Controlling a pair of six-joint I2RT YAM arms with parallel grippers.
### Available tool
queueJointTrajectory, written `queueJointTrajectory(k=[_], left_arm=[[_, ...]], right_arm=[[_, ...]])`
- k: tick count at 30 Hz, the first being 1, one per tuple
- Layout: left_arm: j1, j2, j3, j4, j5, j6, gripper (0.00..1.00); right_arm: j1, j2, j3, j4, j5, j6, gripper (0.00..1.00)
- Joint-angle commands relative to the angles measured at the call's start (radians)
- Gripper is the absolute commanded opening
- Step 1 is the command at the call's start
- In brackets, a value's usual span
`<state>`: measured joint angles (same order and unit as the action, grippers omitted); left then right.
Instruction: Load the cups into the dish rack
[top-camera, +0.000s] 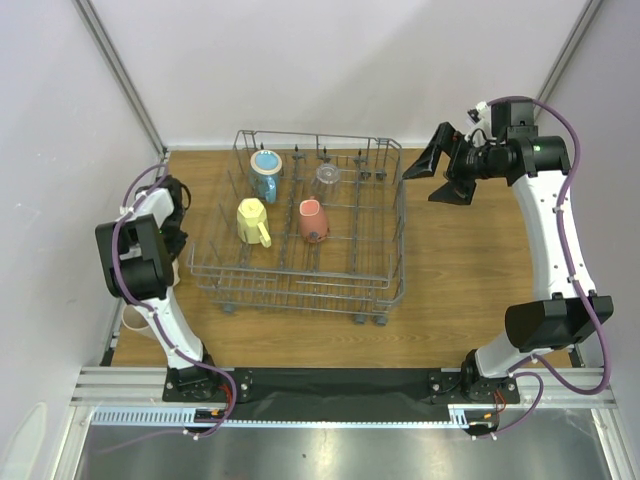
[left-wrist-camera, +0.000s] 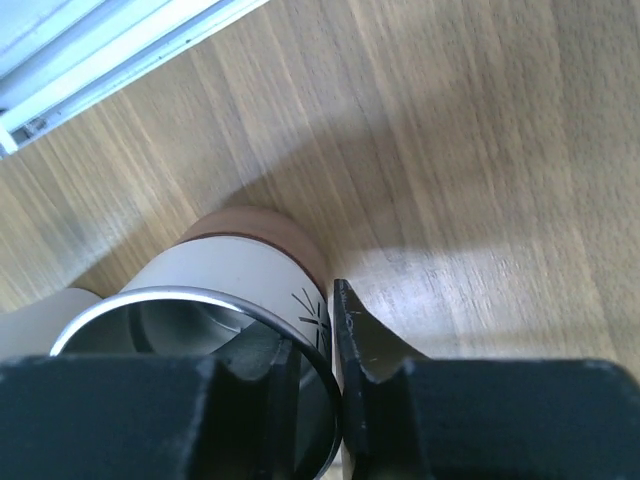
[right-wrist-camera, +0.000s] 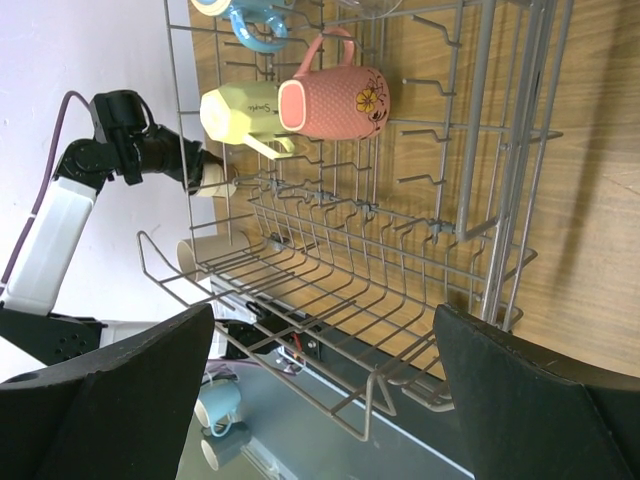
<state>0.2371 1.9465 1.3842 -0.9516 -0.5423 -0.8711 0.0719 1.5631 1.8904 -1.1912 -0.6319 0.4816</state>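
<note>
- Top view: high above and behind the arm bases, looking down, with the dish rack (top-camera: 300, 285) in the middle.
- Left wrist view: very near, looking down at a cream-and-brown cup (left-wrist-camera: 230, 275) left of the dish rack.
- Right wrist view: from right of the dish rack, facing across it; both it and the top view show the dish rack.

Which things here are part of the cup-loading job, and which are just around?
Job: dish rack; in it blue cup, yellow cup, pink cup, glass; cream-and-brown cup, rim pinched by left gripper; beige cup beside it; right gripper, open.
Just there: wooden table; purple cables.
</note>
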Motion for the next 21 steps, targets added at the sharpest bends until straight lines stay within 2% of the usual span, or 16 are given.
queueJointTrajectory(k=[1,2,5,9,14,17,18,19,21], left_arm=[[0.007,-0.070,0.027,-0.006,0.042,-0.011,0.03],[0.008,-0.084,0.036,-0.019,0.076,-0.017,0.00],[0.002,-0.165,0.081,-0.033,0.158,-0.040,0.00],[-0.018,-0.291,0.226,-0.101,0.251,-0.129,0.00],[-0.090,-0.412,0.412,-0.081,0.361,-0.186,0.00],[-0.128,-0.477,0.405,-0.004,0.471,-0.193,0.00],[-0.149,-0.551,0.373,0.048,0.531,-0.192,0.00],[-0.163,-0.590,0.331,0.217,0.582,-0.193,0.00],[-0.179,-0.645,0.259,0.351,0.693,-0.197,0.00]], right_arm=[[0.008,-0.046,0.001,0.028,0.014,0.020,1.00],[0.008,-0.049,-0.001,0.030,0.015,0.023,1.00],[0.011,-0.057,-0.002,0.035,0.012,0.032,1.00],[0.022,-0.067,-0.007,0.042,0.009,0.045,1.00],[0.032,-0.086,-0.019,0.058,0.005,0.057,1.00],[0.034,-0.107,-0.045,0.076,-0.002,0.064,1.00],[0.034,-0.113,-0.056,0.088,-0.008,0.066,0.99],[0.032,-0.124,-0.072,0.091,-0.011,0.071,1.00],[0.037,-0.138,-0.092,0.110,-0.020,0.072,1.00]])
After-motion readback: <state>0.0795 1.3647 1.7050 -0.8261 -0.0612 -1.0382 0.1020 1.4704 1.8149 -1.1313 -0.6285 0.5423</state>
